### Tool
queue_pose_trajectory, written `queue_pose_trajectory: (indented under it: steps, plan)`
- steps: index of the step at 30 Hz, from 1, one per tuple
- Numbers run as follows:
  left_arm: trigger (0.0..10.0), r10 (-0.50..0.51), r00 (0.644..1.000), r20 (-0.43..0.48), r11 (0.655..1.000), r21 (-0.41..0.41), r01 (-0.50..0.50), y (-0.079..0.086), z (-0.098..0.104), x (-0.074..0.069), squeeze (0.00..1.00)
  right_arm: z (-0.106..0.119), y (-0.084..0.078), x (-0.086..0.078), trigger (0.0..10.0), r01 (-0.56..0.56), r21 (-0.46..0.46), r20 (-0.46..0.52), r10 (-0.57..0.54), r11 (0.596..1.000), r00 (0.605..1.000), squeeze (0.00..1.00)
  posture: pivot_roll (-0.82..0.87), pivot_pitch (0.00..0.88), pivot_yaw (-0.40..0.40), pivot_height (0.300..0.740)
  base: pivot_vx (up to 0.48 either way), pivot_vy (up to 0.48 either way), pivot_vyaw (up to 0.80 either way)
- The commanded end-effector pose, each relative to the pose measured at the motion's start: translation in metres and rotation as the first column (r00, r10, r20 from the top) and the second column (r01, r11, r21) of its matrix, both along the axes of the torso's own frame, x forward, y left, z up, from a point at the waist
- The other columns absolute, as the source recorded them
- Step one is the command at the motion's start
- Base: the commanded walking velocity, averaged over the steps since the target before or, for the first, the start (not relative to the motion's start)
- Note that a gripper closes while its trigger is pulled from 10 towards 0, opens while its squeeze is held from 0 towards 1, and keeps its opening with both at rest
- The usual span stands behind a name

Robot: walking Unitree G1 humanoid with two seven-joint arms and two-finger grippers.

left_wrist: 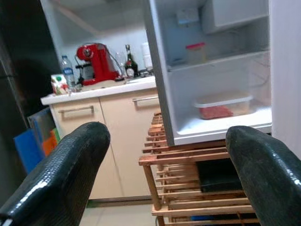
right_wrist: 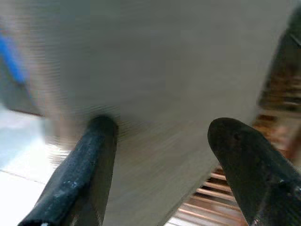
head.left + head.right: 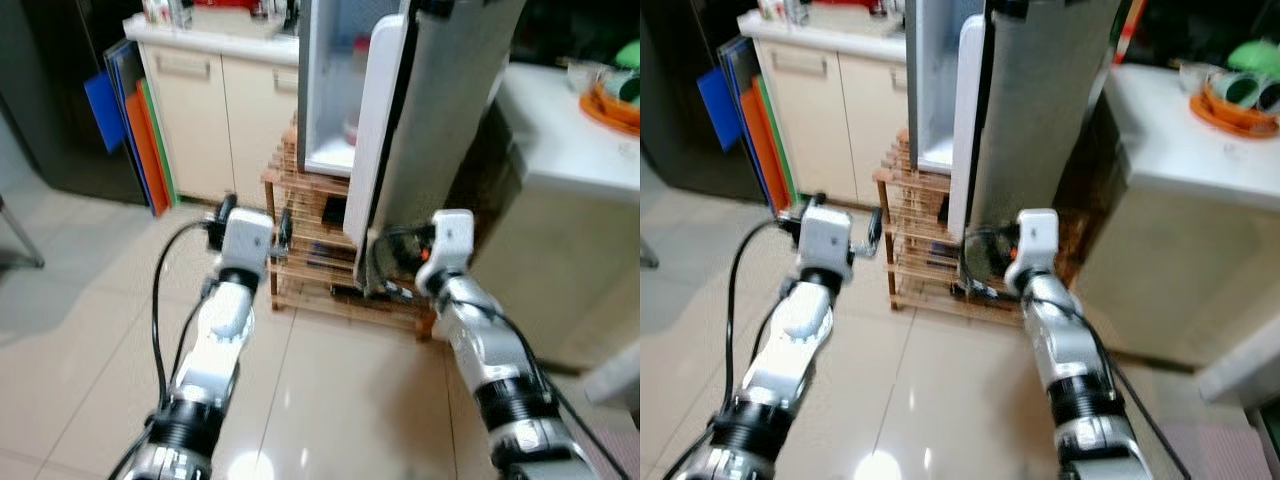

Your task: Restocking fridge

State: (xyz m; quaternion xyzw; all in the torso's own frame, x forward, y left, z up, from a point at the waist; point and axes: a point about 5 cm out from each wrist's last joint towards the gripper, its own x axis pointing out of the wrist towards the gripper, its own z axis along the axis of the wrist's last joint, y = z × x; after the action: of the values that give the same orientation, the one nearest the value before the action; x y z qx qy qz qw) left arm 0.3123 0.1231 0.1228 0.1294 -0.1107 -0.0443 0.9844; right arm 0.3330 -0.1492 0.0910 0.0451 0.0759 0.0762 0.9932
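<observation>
Risking: right gripper (image 2: 160, 155), fingers spread and holding nothing, pressed near the grey fridge door's (image 3: 440, 110) lower edge; a slip could swing it shut.
Left gripper (image 1: 164, 165): spread, empty, facing the small white fridge (image 1: 221, 70) on the slatted wooden rack (image 3: 320, 260).

Small fridge (image 3: 335, 90) on wooden rack (image 3: 310, 250), grey door (image 3: 440, 110) open.
</observation>
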Motion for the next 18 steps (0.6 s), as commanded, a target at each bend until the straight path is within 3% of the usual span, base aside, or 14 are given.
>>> queue_pose_trajectory:
  steps: [1, 7, 8, 9, 11, 12, 13, 14, 15, 16, 18]
  plan:
    - [10.0, 0.023, 0.999, 0.029, 1.0, 0.004, -0.023, 0.003, 0.006, 0.001, 0.0, 0.01, 0.006, 0.008, 10.0, -0.005, -0.012, 0.031, 0.005, 1.0, 1.0, 0.0, 0.05, 0.0, -0.054, 0.74, 0.0, 0.0, 0.0]
    - [10.0, 0.047, 0.999, 0.026, 0.999, 0.023, -0.048, 0.005, 0.006, 0.003, 0.0, 0.013, 0.012, 0.015, 10.0, 0.0, 0.021, 0.024, -0.001, 1.0, 1.0, 0.0, 0.05, 0.0, -0.054, 0.74, 0.0, 0.0, 0.0]
    - [10.0, 0.049, 0.999, 0.018, 0.999, 0.013, -0.049, 0.005, 0.005, 0.003, 0.0, 0.018, 0.027, 0.021, 10.0, -0.014, 0.07, 0.028, 0.012, 0.997, 1.0, 0.0, 0.04, 0.0, -0.056, 0.74, 0.0, 0.0, 0.0]
    - [10.0, 0.049, 0.999, 0.018, 0.999, 0.013, -0.049, 0.005, 0.005, 0.003, 0.0, 0.018, 0.027, 0.021, 10.0, -0.014, 0.07, 0.028, 0.012, 0.997, 1.0, 0.0, 0.04, 0.0, -0.056, 0.74, 0.0, 0.0, 0.0]
    - [10.0, 0.042, 0.999, 0.008, 0.999, 0.014, -0.043, 0.003, 0.002, 0.003, 0.0, 0.037, 0.071, 0.028, 10.0, -0.132, 0.14, 0.083, 0.121, 0.981, 0.989, 0.0, 0.03, 0.0, -0.053, 0.74, 0.0, 0.0, 0.0]
    - [10.0, 0.042, 0.999, 0.008, 0.999, 0.014, -0.043, 0.003, 0.002, 0.003, 0.0, 0.037, 0.071, 0.028, 10.0, -0.132, 0.14, 0.083, 0.121, 0.981, 0.989, 0.0, 0.03, 0.0, -0.053, 0.74, 0.0, 0.0, 0.0]
    - [10.0, 0.038, 0.999, 0.002, 0.999, 0.011, -0.038, 0.001, 0.001, 0.003, 0.0, 0.053, 0.101, 0.028, 10.0, -0.248, 0.179, 0.143, 0.225, 0.952, 0.964, 0.0, 0.03, 0.0, -0.052, 0.74, 0.0, 0.0, 0.0]
    - [10.0, 0.038, 0.999, 0.002, 0.999, 0.011, -0.038, 0.001, 0.001, 0.003, 0.0, 0.053, 0.101, 0.028, 10.0, -0.248, 0.179, 0.143, 0.225, 0.952, 0.964, 0.0, 0.03, 0.0, -0.052, 0.74, 0.0, 0.0, 0.0]
    - [10.0, 0.036, 0.999, -0.002, 0.999, 0.013, -0.036, 0.0, 0.0, 0.004, 0.0, 0.061, 0.12, 0.026, 10.0, -0.333, 0.205, 0.169, 0.302, 0.92, 0.938, 0.0, 0.03, 0.0, -0.053, 0.74, 0.0, 0.0, 0.0]
    - [10.0, 0.035, 0.999, -0.002, 0.999, 0.014, -0.035, -0.003, 0.0, 0.005, 0.0, 0.071, 0.141, 0.018, 10.0, -0.454, 0.236, 0.206, 0.412, 0.859, 0.888, 0.0, 0.04, 0.0, -0.06, 0.74, 0.0, 0.0, 0.0]
    - [10.0, 0.039, 0.999, 0.01, 0.999, 0.006, -0.039, -0.005, 0.004, 0.006, 0.0, 0.073, 0.146, 0.014, 10.0, -0.497, 0.228, 0.222, 0.452, 0.837, 0.864, 0.0, 0.05, 0.0, -0.069, 0.74, 0.0, 0.0, 0.0]
